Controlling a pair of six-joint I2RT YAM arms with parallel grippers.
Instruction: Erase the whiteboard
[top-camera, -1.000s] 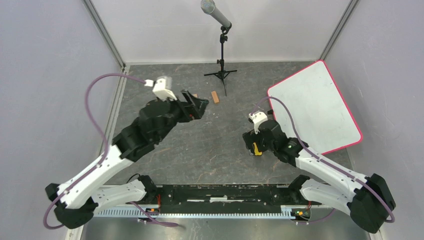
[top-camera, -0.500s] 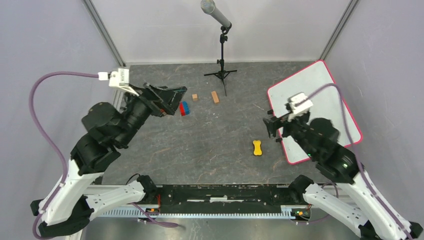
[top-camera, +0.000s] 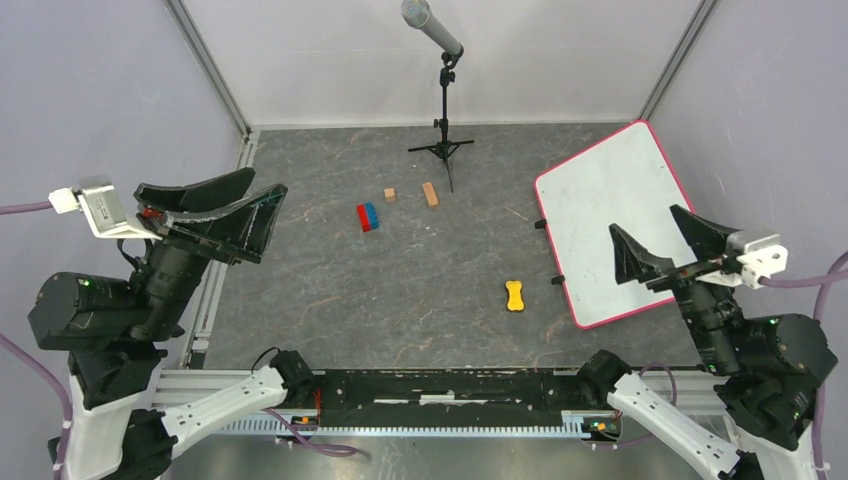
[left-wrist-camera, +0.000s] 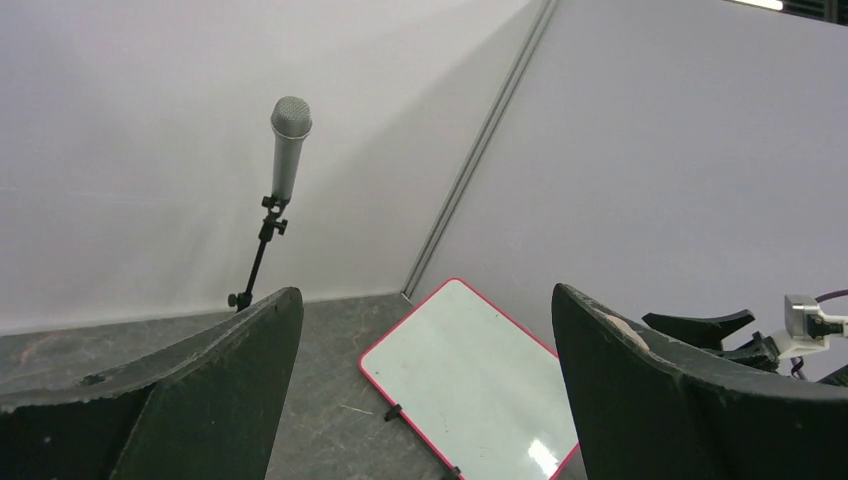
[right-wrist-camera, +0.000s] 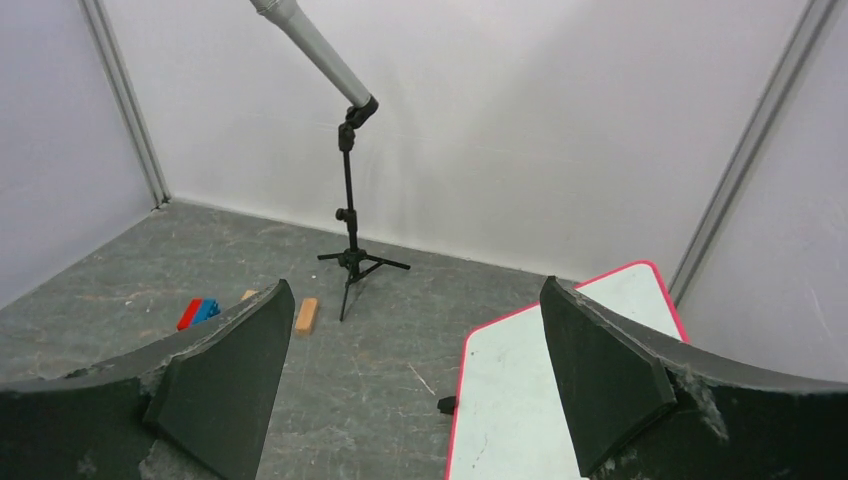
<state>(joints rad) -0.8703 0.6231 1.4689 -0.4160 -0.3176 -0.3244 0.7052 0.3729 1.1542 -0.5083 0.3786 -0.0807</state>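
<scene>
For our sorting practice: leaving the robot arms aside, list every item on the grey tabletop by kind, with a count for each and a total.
Whiteboard: 1
Microphone on tripod stand: 1
Wooden blocks: 2
Red-and-blue block: 1
Yellow bone-shaped eraser: 1
Total: 6

Whiteboard (top-camera: 610, 190) unobstructed; mic stand (top-camera: 441, 147), blocks (top-camera: 369, 216) well apart.

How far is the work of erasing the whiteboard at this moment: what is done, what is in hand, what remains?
Done, it seems: the whiteboard shows no writing in any view. In hand: nothing; the left gripper and the right gripper are open, empty and raised above the table. Left: apparently nothing, though faint marks would be too small to see.
</scene>
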